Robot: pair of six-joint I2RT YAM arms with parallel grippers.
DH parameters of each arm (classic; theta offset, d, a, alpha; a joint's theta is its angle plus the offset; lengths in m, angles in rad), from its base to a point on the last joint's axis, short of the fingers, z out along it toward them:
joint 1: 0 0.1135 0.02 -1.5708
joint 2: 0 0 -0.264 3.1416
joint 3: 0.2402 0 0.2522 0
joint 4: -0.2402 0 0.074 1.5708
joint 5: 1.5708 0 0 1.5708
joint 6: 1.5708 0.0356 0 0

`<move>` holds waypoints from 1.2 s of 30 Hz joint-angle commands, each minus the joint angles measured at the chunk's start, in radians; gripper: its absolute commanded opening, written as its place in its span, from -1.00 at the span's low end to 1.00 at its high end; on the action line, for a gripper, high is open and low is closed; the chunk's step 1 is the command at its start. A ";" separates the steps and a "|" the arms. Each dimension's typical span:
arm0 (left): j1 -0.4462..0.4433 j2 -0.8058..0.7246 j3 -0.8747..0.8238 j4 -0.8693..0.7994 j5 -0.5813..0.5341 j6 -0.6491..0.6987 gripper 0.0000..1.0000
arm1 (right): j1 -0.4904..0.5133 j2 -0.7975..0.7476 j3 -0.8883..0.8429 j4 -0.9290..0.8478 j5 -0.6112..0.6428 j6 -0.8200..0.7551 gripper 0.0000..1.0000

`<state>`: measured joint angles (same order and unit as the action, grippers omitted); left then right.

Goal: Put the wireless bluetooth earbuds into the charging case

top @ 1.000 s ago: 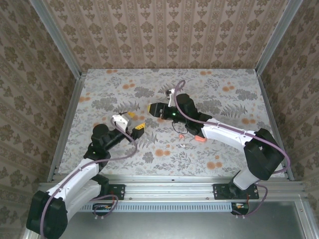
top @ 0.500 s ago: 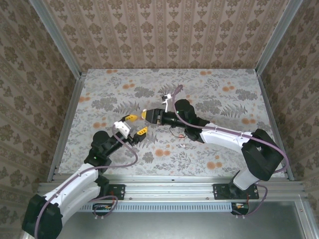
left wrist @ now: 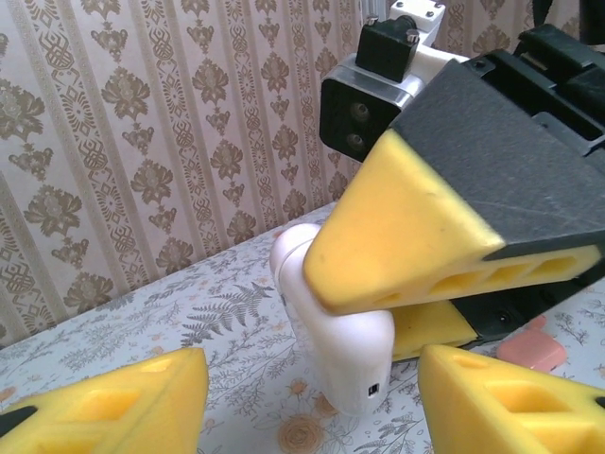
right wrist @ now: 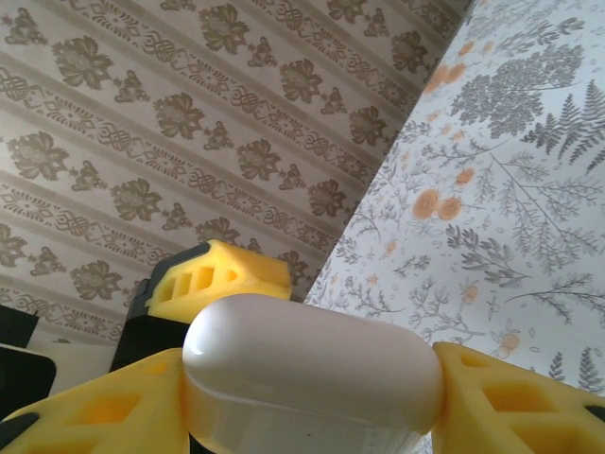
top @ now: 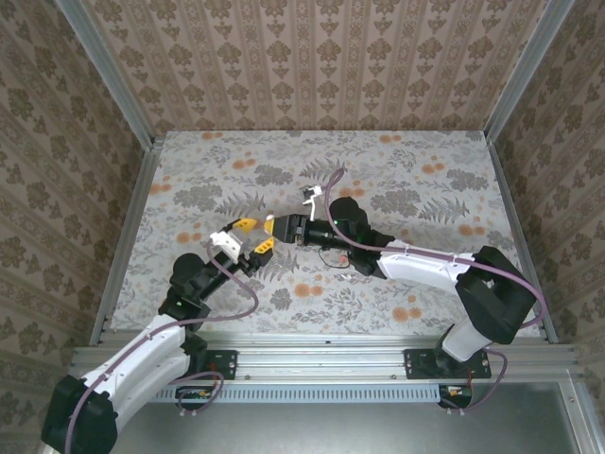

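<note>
Right gripper (right wrist: 307, 407) clamps the white case (right wrist: 312, 355) between its yellow fingers.
Left gripper (top: 255, 236) stands wide and empty at its 8 o'clock, just beside it; a pink piece (left wrist: 534, 350) lies on the table (top: 397, 170) at the case's 4 o'clock in the left wrist view.

Left wrist: white case (left wrist: 345, 369) midsection hidden behind right gripper (left wrist: 373, 312); pink item (left wrist: 532, 351) half-covered, identity unclear. Right wrist: case underside cut by bottom edge. Top view: case too small to tell.
</note>
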<state>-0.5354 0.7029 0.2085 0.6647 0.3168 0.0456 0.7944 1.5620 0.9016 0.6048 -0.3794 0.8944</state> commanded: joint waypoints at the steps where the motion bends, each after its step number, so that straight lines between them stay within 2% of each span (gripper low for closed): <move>1: -0.005 -0.003 -0.008 0.045 -0.020 -0.027 0.14 | 0.009 -0.011 0.009 0.065 -0.019 0.014 -0.04; 5: -0.005 0.004 -0.003 0.053 -0.031 -0.037 0.07 | 0.015 -0.012 0.005 0.069 -0.022 0.021 -0.04; 16: -0.005 0.050 0.011 0.084 -0.022 -0.063 0.07 | 0.027 -0.026 -0.006 0.061 -0.024 0.028 -0.04; 22: -0.005 0.079 0.028 0.104 -0.007 -0.079 -0.04 | 0.029 -0.022 -0.007 0.056 -0.025 0.027 -0.04; 31: -0.009 0.126 0.058 0.139 0.022 -0.096 -0.04 | 0.030 -0.012 -0.012 0.057 -0.026 0.028 -0.04; 36: -0.013 0.126 0.073 0.142 0.032 -0.098 -0.19 | 0.030 -0.011 -0.012 0.049 -0.024 0.024 -0.04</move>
<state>-0.5461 0.8314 0.2359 0.7559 0.3454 -0.0330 0.8143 1.5620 0.9012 0.6304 -0.3782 0.9180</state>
